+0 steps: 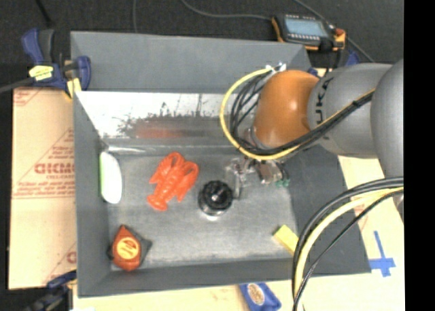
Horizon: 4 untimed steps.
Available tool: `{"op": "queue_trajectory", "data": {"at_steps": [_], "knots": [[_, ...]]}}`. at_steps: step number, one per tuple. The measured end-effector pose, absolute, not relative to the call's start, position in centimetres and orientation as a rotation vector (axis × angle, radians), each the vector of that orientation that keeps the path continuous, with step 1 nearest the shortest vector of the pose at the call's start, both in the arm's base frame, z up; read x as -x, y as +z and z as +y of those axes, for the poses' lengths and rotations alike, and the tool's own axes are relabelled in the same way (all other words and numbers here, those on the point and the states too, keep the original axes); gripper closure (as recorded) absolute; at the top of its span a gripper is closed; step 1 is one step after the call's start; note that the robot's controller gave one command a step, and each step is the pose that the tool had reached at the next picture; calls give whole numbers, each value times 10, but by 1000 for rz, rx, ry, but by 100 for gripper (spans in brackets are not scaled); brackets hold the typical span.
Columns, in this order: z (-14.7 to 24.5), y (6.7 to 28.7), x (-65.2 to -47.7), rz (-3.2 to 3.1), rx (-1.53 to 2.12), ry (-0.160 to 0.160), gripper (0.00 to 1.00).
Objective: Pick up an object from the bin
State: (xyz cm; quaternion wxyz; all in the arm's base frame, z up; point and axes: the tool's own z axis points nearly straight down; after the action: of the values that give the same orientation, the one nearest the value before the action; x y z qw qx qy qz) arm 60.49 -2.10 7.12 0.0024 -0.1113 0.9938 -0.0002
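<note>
1. Five loose things lie on the floor of the bin (204, 235), and none of them is off it, so the pick is not yet made.
2. Nearest to me is a black round thing (215, 196) with a shiny rim, about the middle of the floor. It lies just beside my gripper (257, 179), on the side away from the arm. I judge it the likeliest thing to take, though I am not round it.
3. Beyond it lies an orange lobster-shaped toy (172, 179), and by the wall farthest from the arm a white oblong thing with a green edge (110, 178). An orange and black round thing (126, 248) sits in the view's lower left corner, and a yellow block (286, 238) lies by the lower wall. All of these lie apart from one another and from me.
4. My fingers (239, 179) stand apart, as far as I can see past my own wrist and cables. Grey floor shows between them, and they hold nothing.
5. The finger toward the black thing is close by it; whether it touches, I cannot tell.
6. What is left, as I judge it, is to set the fingers on either side of one thing, close on it, and lift it clear of the bin.
</note>
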Motion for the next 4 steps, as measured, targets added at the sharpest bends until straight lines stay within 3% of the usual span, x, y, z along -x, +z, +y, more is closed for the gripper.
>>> {"op": "queue_trajectory", "data": {"at_steps": [1,2,3,4], "knots": [[-21,71,-605,3117,348,0,100],[-45,92,-583,3116,396,-1,100],[-59,150,-561,3113,392,-2,0],[-59,150,-561,3114,392,-1,0]]}}
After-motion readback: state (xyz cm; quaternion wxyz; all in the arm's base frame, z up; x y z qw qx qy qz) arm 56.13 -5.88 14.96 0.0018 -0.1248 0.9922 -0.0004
